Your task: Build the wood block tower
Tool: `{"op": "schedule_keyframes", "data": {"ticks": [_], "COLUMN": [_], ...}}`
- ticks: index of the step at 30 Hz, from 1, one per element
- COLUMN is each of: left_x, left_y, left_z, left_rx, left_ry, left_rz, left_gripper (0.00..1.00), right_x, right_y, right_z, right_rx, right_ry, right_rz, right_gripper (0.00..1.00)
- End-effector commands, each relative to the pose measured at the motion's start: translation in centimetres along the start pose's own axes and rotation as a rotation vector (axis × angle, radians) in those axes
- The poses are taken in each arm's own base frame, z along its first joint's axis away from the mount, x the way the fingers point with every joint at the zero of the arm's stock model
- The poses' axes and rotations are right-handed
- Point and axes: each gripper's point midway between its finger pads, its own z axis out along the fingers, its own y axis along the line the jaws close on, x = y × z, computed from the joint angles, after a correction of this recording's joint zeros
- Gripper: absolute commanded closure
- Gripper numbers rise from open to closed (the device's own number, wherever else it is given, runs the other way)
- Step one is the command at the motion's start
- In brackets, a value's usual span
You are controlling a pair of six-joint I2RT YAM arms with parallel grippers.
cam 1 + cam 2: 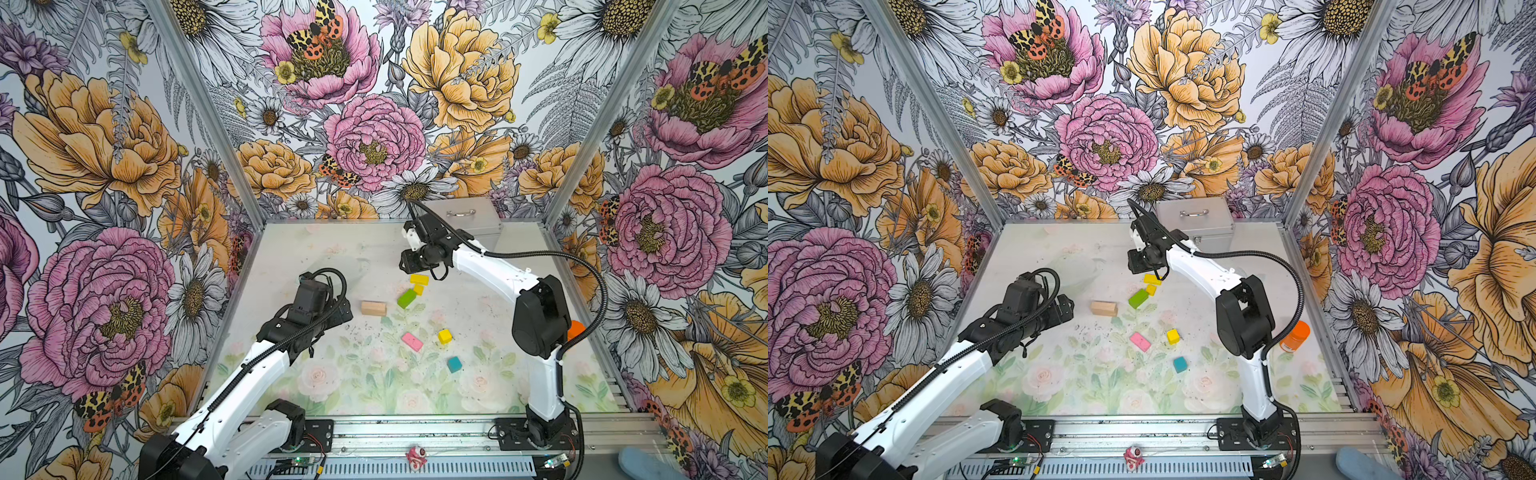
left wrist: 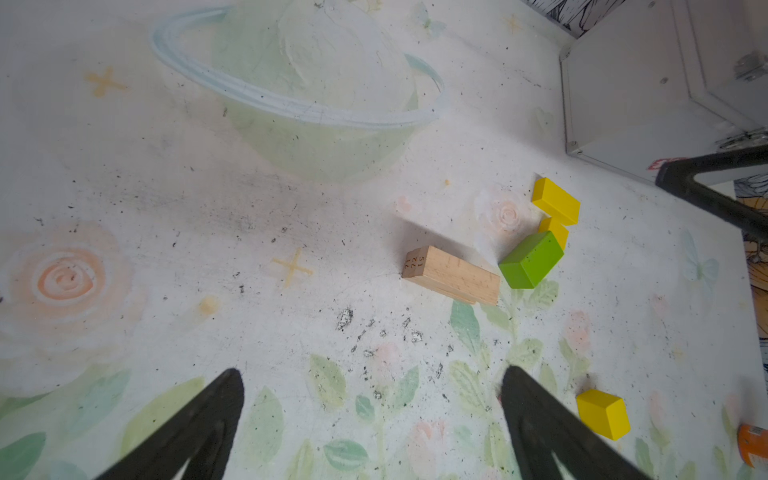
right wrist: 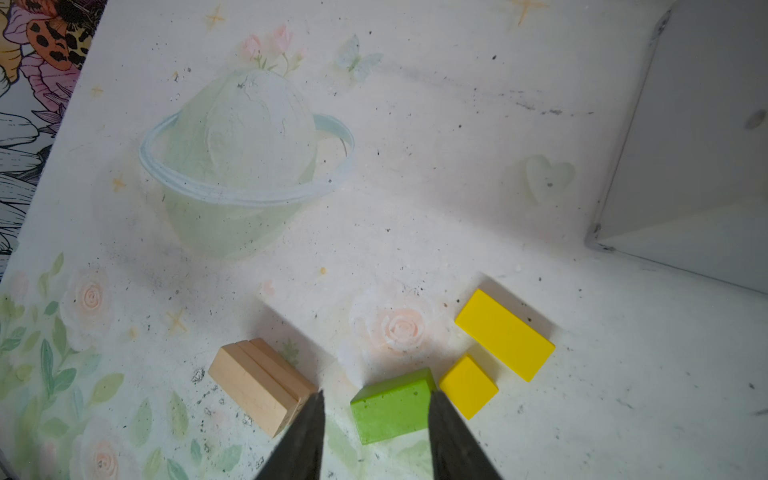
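Note:
The wood blocks lie loose on the table, and no tower shows in any view. Tan bars [image 1: 373,308] [image 3: 257,384] stand pressed side by side. To their right sit a green bar [image 1: 406,298] [image 2: 532,259], a yellow cube [image 1: 419,289] and a yellow slab [image 1: 419,279] [image 3: 505,334], close together. Nearer the front lie a pink slab [image 1: 412,341], another yellow cube [image 1: 444,336] and a teal cube [image 1: 454,364]. My right gripper [image 3: 376,395] hangs open over the green bar [image 3: 392,407], one finger on each side. My left gripper [image 2: 372,374] is wide open and empty, left of the tan bars.
A silver metal case [image 1: 465,220] [image 3: 706,145] stands at the back right, just behind the right gripper. An orange bottle [image 1: 1295,336] sits at the right edge behind the right arm. Flowered walls close in the table on three sides.

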Motion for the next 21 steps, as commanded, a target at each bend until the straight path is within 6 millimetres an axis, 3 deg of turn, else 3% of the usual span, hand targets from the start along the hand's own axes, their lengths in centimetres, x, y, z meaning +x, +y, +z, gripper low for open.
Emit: {"op": "schedule_keyframes", "data": {"ticks": [1, 3, 9, 14, 17, 21], "left_x": [1.1, 2.3, 5.1, 5.1, 4.8, 4.7], "left_y": [-1.6, -2.7, -4.9, -5.8, -6.3, -7.3], "left_z": [0.7, 1.7, 4.9, 6.6, 7.3, 8.2], "left_rx": [0.001, 0.004, -0.004, -0.035, -0.048, -0.047], "left_ry": [0.03, 0.062, 0.138, 0.161, 0.16, 0.175], "left_rz": [0.029, 0.054, 0.107, 0.128, 0.13, 0.134], "left_gripper": [0.05, 0.08, 0.27, 0.35, 0.51, 0.55], "right_x": [2.0, 3.4, 6.9, 8.0, 8.6, 9.2], "right_y": [0.6, 0.5, -1.1, -2.7, -3.5, -4.0], "right_z": [-1.4, -1.9, -4.0, -6.7, -8.1, -9.0], "right_rx": [0.026, 0.041, 0.092, 0.128, 0.134, 0.13], "right_ry": [0.016, 0.032, 0.032, -0.005, -0.026, -0.035], "right_rz": [-0.026, -0.026, -0.012, 0.023, 0.041, 0.046], "right_gripper": [0.78, 0.85, 0.75, 0.76, 0.79, 0.81]}}
